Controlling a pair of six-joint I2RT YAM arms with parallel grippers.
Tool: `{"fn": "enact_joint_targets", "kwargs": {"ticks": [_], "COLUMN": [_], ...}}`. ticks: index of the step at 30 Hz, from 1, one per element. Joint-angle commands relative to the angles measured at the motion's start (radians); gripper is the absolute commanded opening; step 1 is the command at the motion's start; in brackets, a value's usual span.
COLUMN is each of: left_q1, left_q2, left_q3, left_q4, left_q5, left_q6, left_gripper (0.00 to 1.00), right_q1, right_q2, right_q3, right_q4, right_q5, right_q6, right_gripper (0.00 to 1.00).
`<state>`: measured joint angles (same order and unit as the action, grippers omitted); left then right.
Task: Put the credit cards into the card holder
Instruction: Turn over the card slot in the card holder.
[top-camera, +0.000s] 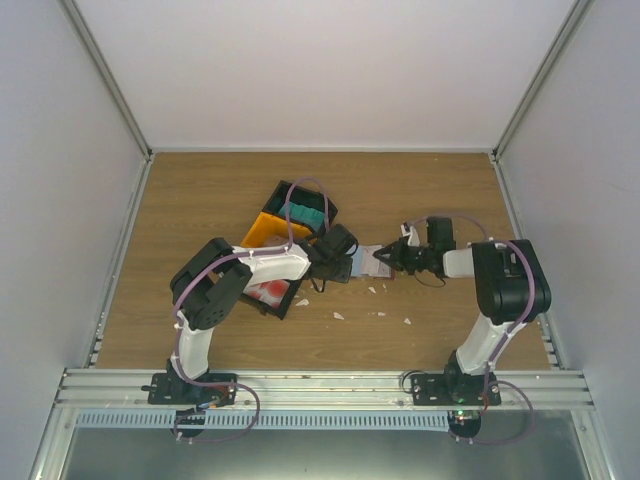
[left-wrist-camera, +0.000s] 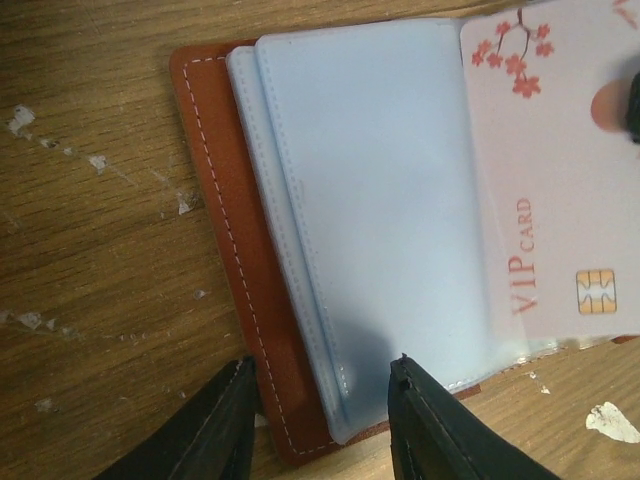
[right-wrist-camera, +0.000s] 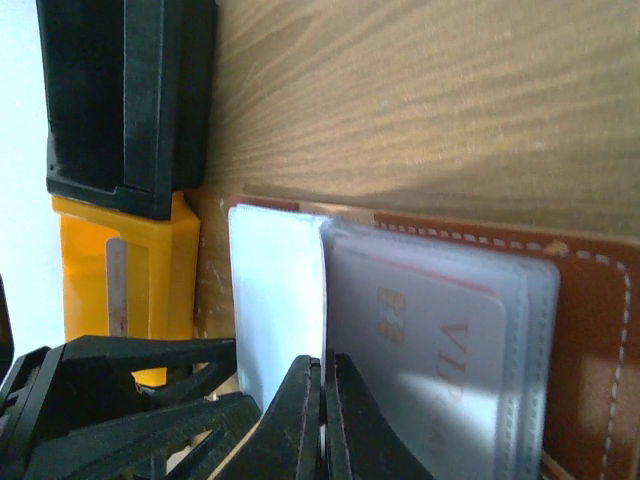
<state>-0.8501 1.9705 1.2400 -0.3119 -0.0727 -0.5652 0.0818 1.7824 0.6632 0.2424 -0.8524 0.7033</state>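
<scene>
Right pincer pinches the card holder; left pincer gapes astride its edge.

Card holder open, pink card (VIP) sleeved

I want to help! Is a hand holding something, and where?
The right gripper pinches a thin pale edge in the card holder; card or sleeve, unclear. The left gripper holds nothing.
</scene>
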Motion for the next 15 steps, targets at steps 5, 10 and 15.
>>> {"fn": "enact_joint_targets", "kwargs": {"ticks": [5,10,15], "left_q1": [0.005,0.006,0.006], "left_q2": [0.045,0.046,0.050], "left_q3": [-0.005,-0.004,-0.001], "left_q4": [-0.046,-0.039,-0.034], "left_q5": [-0.019,-0.013,0.002], "left_q6": [0.009,0.016,0.021], "left_gripper": [0.39,0.39,0.39], "right_q1": [-0.007,0.002,0.038], "right_q2": [0.024,0.055,0.083], "right_q3": [0.055,0.062,0.055], "right_q4": [-0.080,-0.086,-0.070], "right_q5": [0.074,0.028,0.006], "right_q6": [-0.086,-0.101,-0.082], "right_gripper": [0.01,0.01,0.01]}}
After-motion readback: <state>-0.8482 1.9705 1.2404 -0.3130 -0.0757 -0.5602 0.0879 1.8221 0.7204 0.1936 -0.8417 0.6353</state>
